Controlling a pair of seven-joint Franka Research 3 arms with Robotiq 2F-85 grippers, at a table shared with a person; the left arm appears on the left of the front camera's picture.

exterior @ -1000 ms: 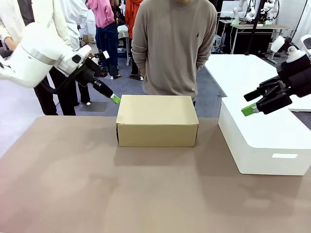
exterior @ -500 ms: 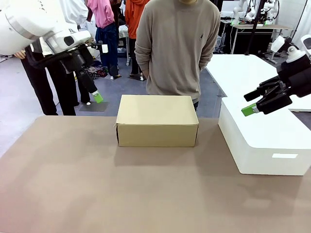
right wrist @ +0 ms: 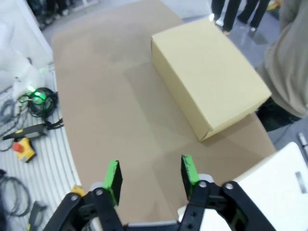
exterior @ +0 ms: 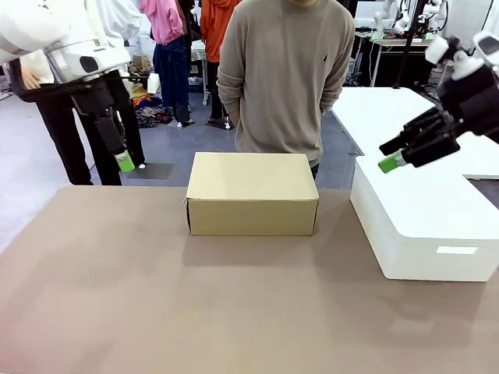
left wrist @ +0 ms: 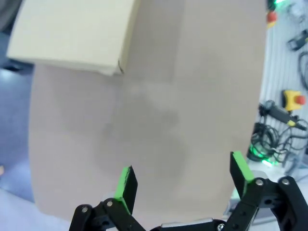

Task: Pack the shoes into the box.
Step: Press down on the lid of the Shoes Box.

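The box (exterior: 252,193) is sitting shut mid-worktop (exterior: 156,296), long axis running left-right. The left end effector (exterior: 125,162), hanging wide and empty, is nearer. The right end effector (exterior: 388,164) is standing partly open, empty.

Left gripper (left wrist: 185,175) raised, jaws wide and empty; right gripper (right wrist: 150,175) raised, jaws parted, empty

- The box (exterior: 252,194) is showing plain tan-brown cardboard, paler on its closed lid.
- The table (exterior: 156,312) is showing an even, dull brown surface.
- The bigger box (exterior: 425,226) is showing glossy white, with a small pale label on its front.
- The left gripper (left wrist: 185,180) is showing black links with bright green pads (left wrist: 124,183).
- The right gripper (right wrist: 150,178) is wearing the same black and green.
- The person's sweater (exterior: 284,70) is showing plain grey-beige.
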